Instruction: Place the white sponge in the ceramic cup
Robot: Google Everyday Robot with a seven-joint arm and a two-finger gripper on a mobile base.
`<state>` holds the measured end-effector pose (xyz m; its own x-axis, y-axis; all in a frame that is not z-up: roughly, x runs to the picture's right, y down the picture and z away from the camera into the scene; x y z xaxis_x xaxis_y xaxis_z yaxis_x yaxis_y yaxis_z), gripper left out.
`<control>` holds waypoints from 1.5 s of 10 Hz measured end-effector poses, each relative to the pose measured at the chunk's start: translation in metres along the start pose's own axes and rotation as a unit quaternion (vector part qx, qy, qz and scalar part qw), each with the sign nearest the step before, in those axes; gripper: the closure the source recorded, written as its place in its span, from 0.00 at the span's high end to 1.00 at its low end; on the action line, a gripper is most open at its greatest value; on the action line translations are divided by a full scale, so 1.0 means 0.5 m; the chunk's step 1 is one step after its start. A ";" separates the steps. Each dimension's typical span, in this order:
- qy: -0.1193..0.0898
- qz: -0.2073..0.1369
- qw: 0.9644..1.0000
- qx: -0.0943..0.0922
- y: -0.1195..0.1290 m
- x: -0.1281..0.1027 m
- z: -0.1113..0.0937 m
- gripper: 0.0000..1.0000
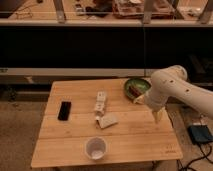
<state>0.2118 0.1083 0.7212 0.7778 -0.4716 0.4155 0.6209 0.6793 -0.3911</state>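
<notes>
Camera view: my gripper (157,117) hangs at the right of the frame, pointing down over the right side of the wooden table (65,145), its 2 fingers spread and holding nothing. The white sponge (108,121) lies near the table's middle, well apart from me. The ceramic cup (95,148) stands upright at lower centre. A green bowl (136,88) sits behind my arm.

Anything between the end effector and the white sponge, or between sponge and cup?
Nothing visible: bare wood lies between the end effector, at the table's right, and the white sponge, and onward to the ceramic cup.
</notes>
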 end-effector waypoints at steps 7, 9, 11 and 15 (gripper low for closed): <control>0.000 0.000 1.000 0.000 0.000 0.000 0.000 0.80; 0.000 0.000 1.000 0.000 0.000 0.000 0.000 0.80; 0.000 0.000 1.000 0.000 0.000 0.000 0.000 0.80; -0.036 -0.012 0.999 -0.009 -0.057 -0.070 0.050 0.80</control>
<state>0.1645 0.1194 0.7385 0.7540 -0.4454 0.4828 0.6413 0.6584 -0.3941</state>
